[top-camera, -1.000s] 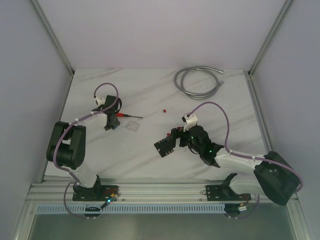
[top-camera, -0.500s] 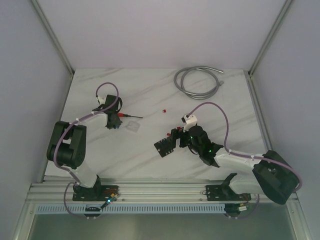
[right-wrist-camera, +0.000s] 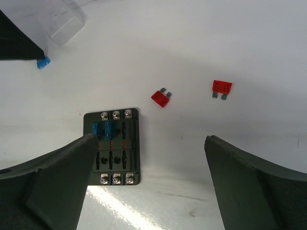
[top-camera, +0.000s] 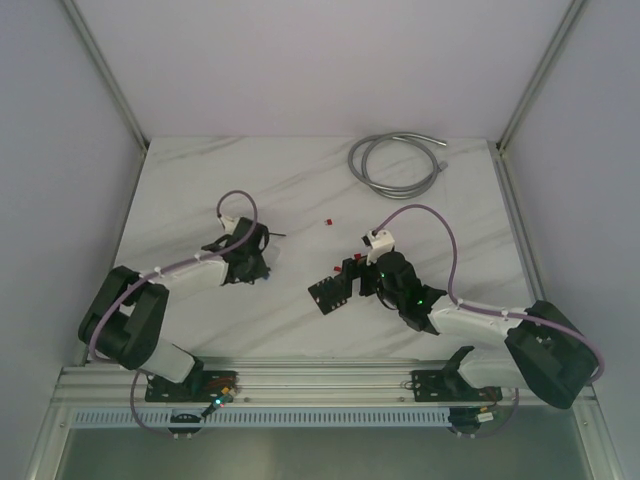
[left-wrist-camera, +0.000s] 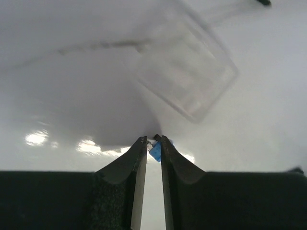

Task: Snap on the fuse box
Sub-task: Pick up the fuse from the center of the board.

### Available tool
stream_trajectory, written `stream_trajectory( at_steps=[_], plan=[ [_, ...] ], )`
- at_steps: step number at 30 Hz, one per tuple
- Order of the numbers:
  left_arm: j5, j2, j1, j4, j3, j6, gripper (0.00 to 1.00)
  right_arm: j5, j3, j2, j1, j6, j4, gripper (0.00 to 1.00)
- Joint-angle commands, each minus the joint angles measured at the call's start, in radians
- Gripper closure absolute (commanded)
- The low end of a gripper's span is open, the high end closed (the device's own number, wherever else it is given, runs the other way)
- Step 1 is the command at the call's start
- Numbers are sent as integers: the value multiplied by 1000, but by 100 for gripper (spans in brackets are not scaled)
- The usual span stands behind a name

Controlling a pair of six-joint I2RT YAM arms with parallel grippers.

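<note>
top: left gripper (top-camera: 248, 268) has swung right and nearer; fuse box (top-camera: 329, 292) at centre, right gripper (top-camera: 352, 275) just beside it.
left wrist: pinching blue fuse (left-wrist-camera: 155, 150); clear cover (left-wrist-camera: 184, 79) beyond.
right wrist: right gripper spread wide, empty, over fuse box; fuse probably goes there next.

No words, numbers or signs can be read anywhere. The fuse box (right-wrist-camera: 115, 143) shows only little red dots by its slots. Any marks on the red fuses (right-wrist-camera: 161, 98) and the blue fuse (left-wrist-camera: 155, 151) are too small to read.
</note>
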Motion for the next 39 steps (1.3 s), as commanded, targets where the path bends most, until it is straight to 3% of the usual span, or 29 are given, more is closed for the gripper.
stream_trajectory(
  at_steps=[1,10,19,27,32,39],
  plan=[
    [50,14,-97,-115,-62,-103,73,-6,28,-11,6,-25,1,0],
    [71,-37,-259,-76,-77,-214,73,-89,44,-16,17,-65,-12,2],
    [83,-141,-255,-22,-90,-160,64,-245,160,94,82,-219,-47,7],
    [107,-282,-101,39,-164,-88,52,-352,327,266,114,-376,-104,17],
    [183,-357,53,97,-239,-60,42,-342,408,393,141,-466,-145,21],
    [275,-396,184,142,-320,-49,26,-337,527,522,175,-560,-229,27]
  ],
)
